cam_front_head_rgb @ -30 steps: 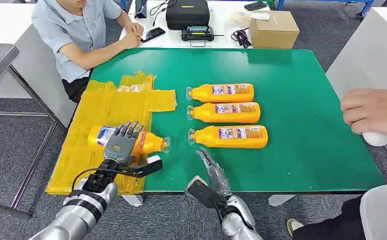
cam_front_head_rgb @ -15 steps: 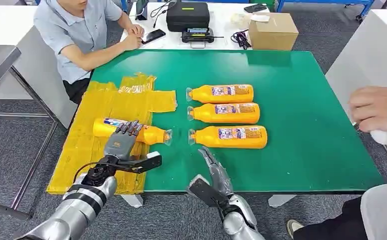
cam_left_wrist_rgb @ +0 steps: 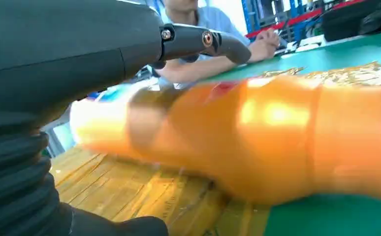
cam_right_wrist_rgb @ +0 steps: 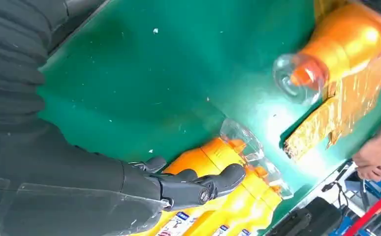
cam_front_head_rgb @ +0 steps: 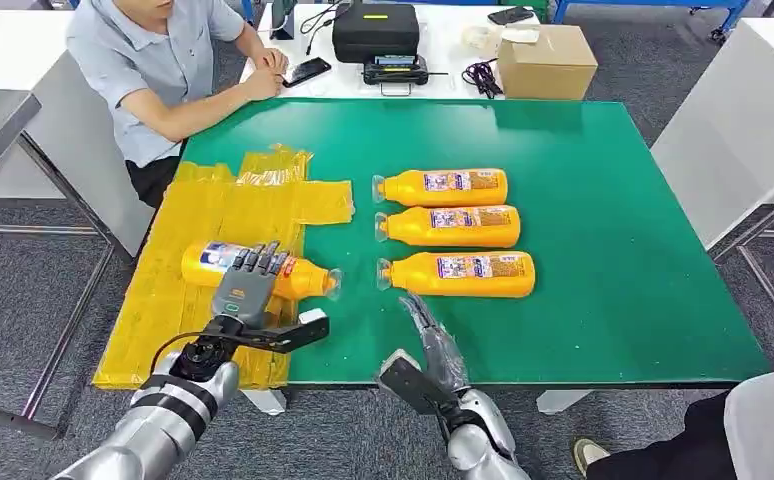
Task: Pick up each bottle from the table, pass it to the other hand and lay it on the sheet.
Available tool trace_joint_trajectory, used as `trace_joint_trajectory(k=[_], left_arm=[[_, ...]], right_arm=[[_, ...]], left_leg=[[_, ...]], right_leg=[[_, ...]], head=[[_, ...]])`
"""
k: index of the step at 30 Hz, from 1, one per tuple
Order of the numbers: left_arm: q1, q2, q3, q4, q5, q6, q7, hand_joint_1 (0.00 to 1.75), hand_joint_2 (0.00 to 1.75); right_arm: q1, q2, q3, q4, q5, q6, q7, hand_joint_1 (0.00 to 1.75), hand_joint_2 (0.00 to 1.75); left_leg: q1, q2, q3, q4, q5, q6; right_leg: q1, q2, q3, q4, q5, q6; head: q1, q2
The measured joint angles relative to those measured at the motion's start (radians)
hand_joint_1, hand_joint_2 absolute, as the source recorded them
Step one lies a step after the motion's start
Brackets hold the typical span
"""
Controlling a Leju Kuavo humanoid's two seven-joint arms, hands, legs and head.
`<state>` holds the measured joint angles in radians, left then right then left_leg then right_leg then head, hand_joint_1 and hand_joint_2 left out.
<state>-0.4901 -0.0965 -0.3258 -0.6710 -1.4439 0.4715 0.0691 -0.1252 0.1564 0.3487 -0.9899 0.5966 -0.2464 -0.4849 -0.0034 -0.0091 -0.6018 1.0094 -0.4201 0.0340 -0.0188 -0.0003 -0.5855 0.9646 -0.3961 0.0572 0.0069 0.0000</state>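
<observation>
An orange bottle [cam_front_head_rgb: 303, 278] lies on its side on the yellow sheet [cam_front_head_rgb: 223, 205], cap toward the table's middle. My left hand [cam_front_head_rgb: 245, 288] is just in front of it, fingers stretched out straight over its body and not wrapped round it. In the left wrist view the bottle [cam_left_wrist_rgb: 257, 132] is blurred under the fingers [cam_left_wrist_rgb: 198, 40]. Three more orange bottles [cam_front_head_rgb: 443, 187] [cam_front_head_rgb: 450, 226] [cam_front_head_rgb: 460, 273] lie in a row on the green table [cam_front_head_rgb: 613, 200]. My right hand [cam_front_head_rgb: 433, 345] is open at the front edge, close to the nearest bottle [cam_right_wrist_rgb: 203, 157].
A person [cam_front_head_rgb: 153, 70] sits at the far left corner, arms on a white desk. A black case [cam_front_head_rgb: 375, 28] and a cardboard box [cam_front_head_rgb: 546, 60] stand behind the table. A white table [cam_front_head_rgb: 733, 130] is at the right, another person's sleeve [cam_front_head_rgb: 768, 430] at the lower right.
The person's hand with a white object at the right edge has pulled out of view. The bottle on the sheet has shifted slightly under my left hand. My right hand has barely moved.
</observation>
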Motion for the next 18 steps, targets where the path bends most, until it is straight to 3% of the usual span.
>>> trace_joint_trajectory(k=[18], left_arm=[[0.114, -0.001, -0.086, -0.244, -0.031, 0.05, -0.004, 0.0, 1.75]], right_arm=[[0.025, -0.002, -0.018, -0.035, 0.014, -0.015, 0.003, 0.0, 1.75]], left_leg=[[0.0, 0.001, -0.009, 0.0, 0.0, 0.0]], right_leg=[[0.0, 0.0, -0.009, 0.0, 0.0, 0.0]], head=[[0.0, 0.0]])
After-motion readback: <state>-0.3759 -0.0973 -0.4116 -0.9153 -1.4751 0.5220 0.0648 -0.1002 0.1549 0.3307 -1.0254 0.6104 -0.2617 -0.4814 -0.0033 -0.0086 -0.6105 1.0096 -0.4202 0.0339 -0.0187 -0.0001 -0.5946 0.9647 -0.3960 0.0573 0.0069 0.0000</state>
